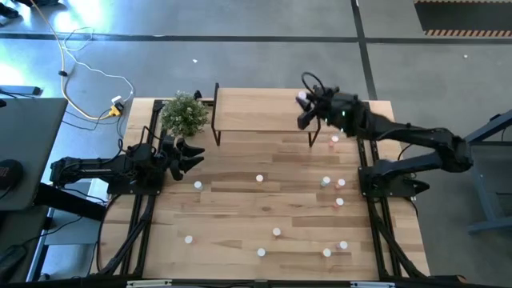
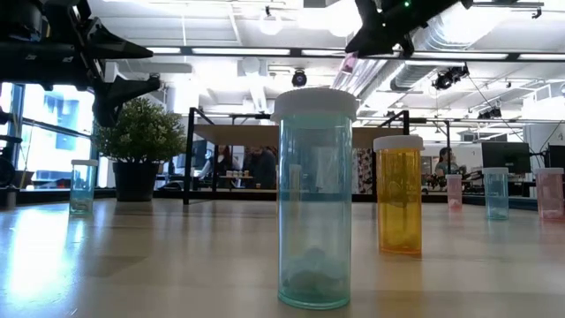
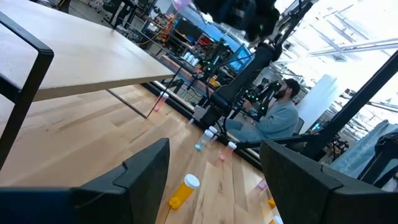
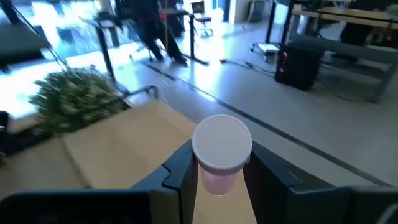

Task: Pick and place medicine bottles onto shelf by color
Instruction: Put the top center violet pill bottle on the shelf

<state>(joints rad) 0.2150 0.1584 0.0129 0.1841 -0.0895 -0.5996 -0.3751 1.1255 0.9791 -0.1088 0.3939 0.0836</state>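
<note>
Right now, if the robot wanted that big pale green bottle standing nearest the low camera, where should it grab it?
Probably from straight above, pinching the pale green bottle across its round body just below the white cap. It stands upright with open table around it; the orange bottle stands apart, so fingers could likely drop on either side.

Right gripper [image 1: 305,110] clamped, left gripper [image 1: 194,152] agape.

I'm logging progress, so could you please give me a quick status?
Right tool shut on pink bottle, above shelf. Left tool open, waiting beside plant. Shelf bare.
</note>
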